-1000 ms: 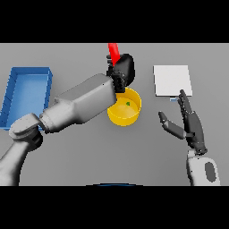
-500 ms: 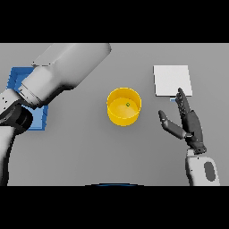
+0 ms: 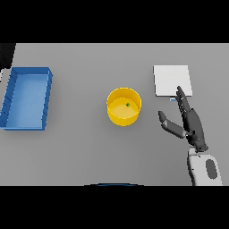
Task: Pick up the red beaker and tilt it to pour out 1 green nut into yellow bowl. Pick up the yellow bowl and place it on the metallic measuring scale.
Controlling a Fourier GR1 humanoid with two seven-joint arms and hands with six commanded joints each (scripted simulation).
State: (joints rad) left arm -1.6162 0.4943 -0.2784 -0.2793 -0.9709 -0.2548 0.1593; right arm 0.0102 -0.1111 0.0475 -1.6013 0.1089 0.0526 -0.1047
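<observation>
The yellow bowl sits near the middle of the desk, with one tiny green nut inside it. It looks light and hard, with a smooth, maybe slippery wall, so I think its thin rim is the best place to grab. The right hand waits just beside it, toward the desk's right edge, fingers straight and apart, holding nothing. The metallic measuring scale lies flat near the far right. A blue tray rests by the left edge. I see no writing anywhere.
</observation>
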